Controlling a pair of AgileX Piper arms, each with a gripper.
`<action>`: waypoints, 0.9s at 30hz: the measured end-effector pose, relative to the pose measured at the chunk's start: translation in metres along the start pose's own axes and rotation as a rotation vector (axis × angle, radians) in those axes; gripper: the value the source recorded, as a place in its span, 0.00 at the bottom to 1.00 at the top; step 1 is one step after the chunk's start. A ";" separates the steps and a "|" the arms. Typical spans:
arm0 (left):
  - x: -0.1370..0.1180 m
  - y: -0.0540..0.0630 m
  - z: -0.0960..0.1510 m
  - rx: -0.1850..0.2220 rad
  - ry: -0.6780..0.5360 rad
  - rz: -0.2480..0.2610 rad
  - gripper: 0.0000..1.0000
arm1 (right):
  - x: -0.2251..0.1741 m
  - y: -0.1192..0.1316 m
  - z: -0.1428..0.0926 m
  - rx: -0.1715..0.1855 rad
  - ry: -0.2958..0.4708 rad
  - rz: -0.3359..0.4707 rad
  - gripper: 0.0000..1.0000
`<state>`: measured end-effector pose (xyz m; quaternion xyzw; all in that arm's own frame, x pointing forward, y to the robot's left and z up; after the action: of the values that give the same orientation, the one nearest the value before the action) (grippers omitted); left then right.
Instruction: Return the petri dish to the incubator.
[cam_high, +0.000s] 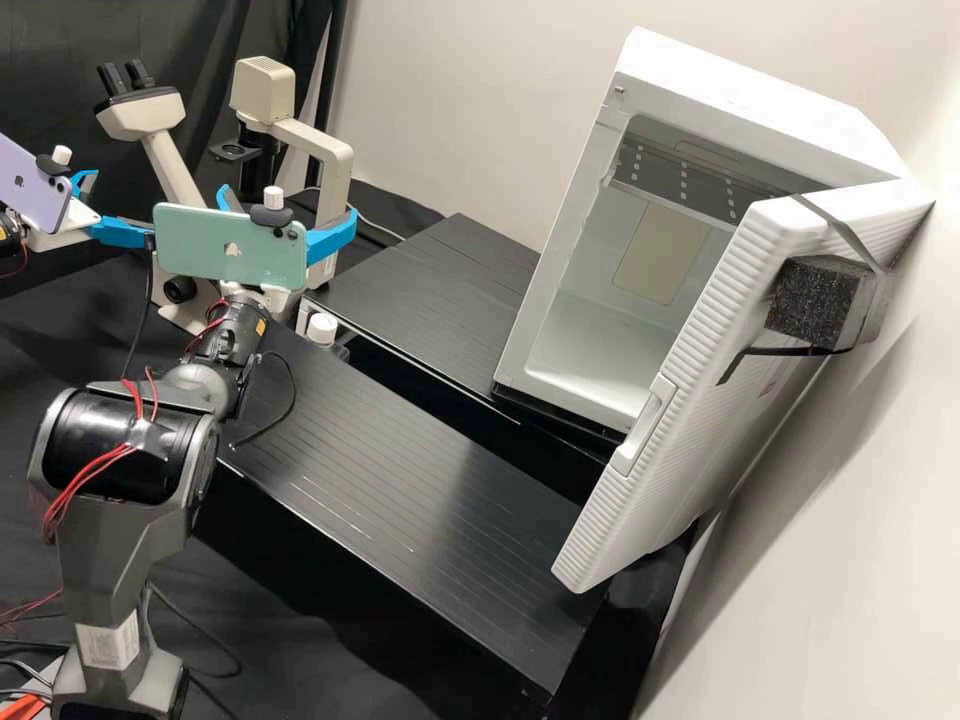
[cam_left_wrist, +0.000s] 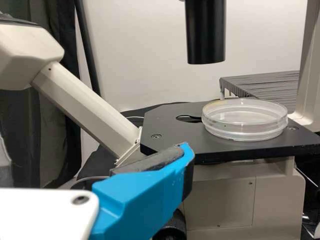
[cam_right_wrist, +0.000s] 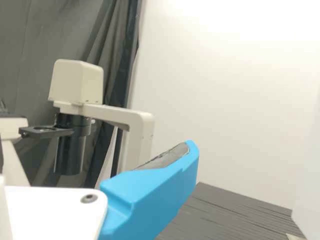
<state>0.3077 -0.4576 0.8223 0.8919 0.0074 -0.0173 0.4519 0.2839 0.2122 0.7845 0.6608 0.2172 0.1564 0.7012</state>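
Left jaws and right jaws: spread, released. Caution: petri dish (cam_left_wrist: 245, 121) near edge of microscope stage (cam_left_wrist: 167, 128); off-centre closing could push dish off.

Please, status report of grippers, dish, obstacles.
Blue-jawed left gripper, blue-jawed right gripper: open. Clear round petri dish on flat black stage. White incubator door open, apparently not blocking.

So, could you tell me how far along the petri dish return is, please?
The white boxy incubator already stands open. Nothing is in hand: the clear round petri dish rests on the beige microscope's black stage. Left to do: lifting it, carrying it over and setting it inside.
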 end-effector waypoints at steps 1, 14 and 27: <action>0.000 0.000 0.000 0.000 0.000 0.000 1.00 | 0.003 -0.001 0.000 -0.001 -0.004 -0.006 1.00; 0.000 0.000 0.000 0.000 0.000 0.000 1.00 | 0.051 -0.029 -0.020 0.019 0.001 -0.114 1.00; 0.000 0.000 0.000 0.000 0.000 0.000 1.00 | 0.082 -0.069 -0.025 0.020 -0.077 -0.203 1.00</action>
<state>0.3077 -0.4576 0.8223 0.8919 0.0074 -0.0173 0.4519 0.3369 0.2698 0.7075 0.6478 0.2575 0.0570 0.7147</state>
